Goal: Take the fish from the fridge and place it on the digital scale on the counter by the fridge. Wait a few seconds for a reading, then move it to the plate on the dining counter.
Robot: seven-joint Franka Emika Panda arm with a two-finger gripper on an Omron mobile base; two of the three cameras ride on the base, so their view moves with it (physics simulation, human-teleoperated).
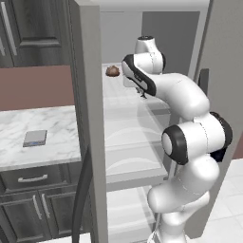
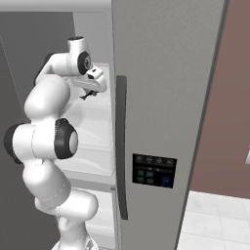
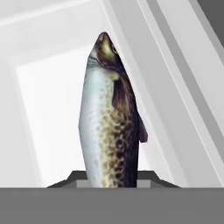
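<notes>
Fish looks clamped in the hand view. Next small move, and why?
Probably lift slightly and draw the fish straight back out of the fridge. The pincer is shut on it inside the fridge, above a glass shelf. The digital scale sits on the counter to the left, past the fridge wall.

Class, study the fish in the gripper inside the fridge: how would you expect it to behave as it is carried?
The fish looks smooth and glossy, so probably slippery. It runs long beyond the gripper, so it may swing or pivot. Its slender body suggests it is light, though perhaps floppy.
</notes>
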